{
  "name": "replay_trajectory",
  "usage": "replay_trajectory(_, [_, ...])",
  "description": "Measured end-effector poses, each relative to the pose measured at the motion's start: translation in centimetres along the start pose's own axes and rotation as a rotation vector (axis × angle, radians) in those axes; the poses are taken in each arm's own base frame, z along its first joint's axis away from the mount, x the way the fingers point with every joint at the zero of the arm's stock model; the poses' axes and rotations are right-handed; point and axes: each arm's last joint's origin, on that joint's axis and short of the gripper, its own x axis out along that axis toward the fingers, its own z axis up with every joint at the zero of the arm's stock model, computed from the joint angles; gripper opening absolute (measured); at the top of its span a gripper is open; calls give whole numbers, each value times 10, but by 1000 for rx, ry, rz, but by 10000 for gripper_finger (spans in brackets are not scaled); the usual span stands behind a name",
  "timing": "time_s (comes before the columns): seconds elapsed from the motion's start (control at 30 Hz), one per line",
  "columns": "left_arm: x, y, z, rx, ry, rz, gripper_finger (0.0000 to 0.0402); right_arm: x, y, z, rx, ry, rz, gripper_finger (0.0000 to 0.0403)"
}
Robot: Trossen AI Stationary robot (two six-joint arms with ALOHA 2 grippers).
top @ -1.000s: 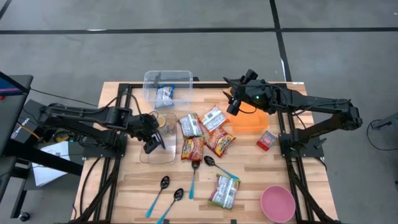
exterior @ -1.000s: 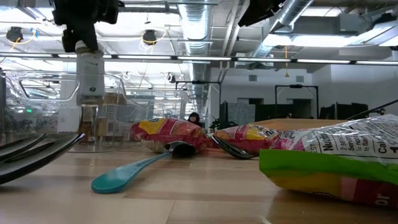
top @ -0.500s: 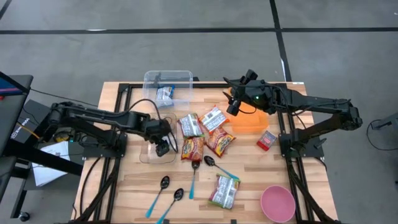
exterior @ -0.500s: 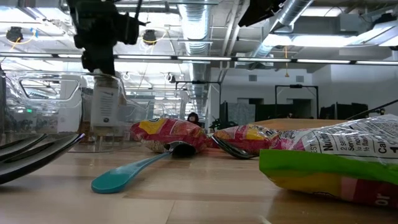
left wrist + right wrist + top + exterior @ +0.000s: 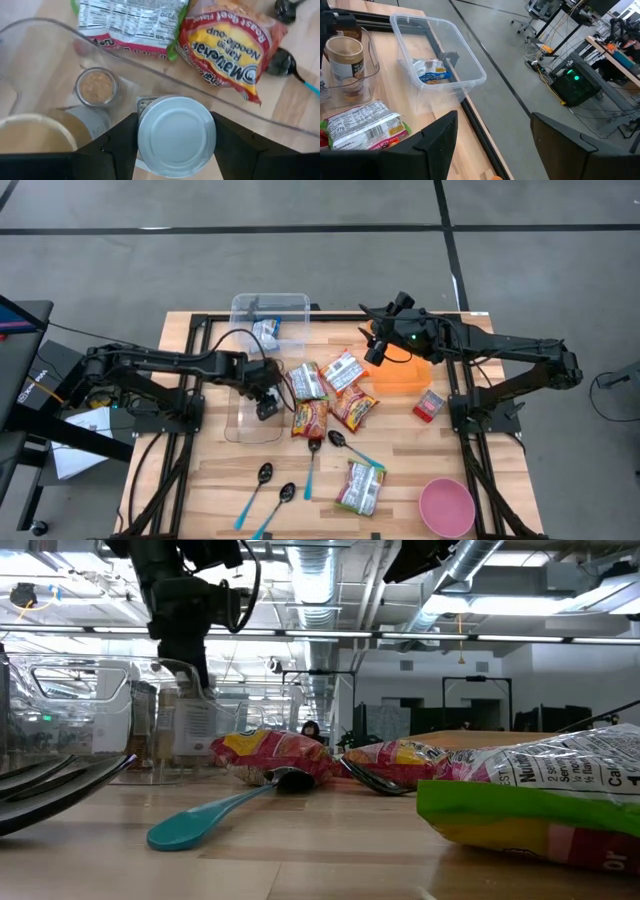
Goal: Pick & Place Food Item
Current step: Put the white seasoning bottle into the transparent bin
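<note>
Here, the left tool (image 5: 176, 137) hangs over the near clear plastic bin (image 5: 240, 418), its two dark fingers closed on the sides of a round silver-lidded can (image 5: 176, 131) held upright inside the bin's rim. Two more jars stand in that bin: a small spice jar (image 5: 96, 86) and a wide tan-topped jar (image 5: 35, 132), both just beside the can. The right tool (image 5: 374, 348) waits raised over the counter's (image 5: 400, 470) far side, fingers spread apart, holding nothing.

Counts from the high view: two clear bins, the far one (image 5: 270, 320) holding one blue-and-white packet (image 5: 265, 332); five food packets loose on the wooden counter, four clustered mid-counter and one green-edged packet (image 5: 360, 486) near the front; four spoons, two dark with blue handles at the front left (image 5: 272, 497), two near the centre (image 5: 335, 440); one orange tray (image 5: 403, 374); one small red packet (image 5: 430, 405); one pink bowl (image 5: 446, 507).

The ramen noodle packet (image 5: 227, 47) lies just outside the near bin's wall, close to the held can.
</note>
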Motion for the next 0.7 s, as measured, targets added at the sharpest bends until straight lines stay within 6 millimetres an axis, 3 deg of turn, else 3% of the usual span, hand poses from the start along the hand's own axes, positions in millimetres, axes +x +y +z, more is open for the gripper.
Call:
replay_trajectory(0.47, [-1,5,2,325,6,-83,204,0,0,-1,-4,6,4,244])
replay_trajectory(0.7, [-1,13,4,336,4,-97,204,0,0,-1,-4,6,4,244])
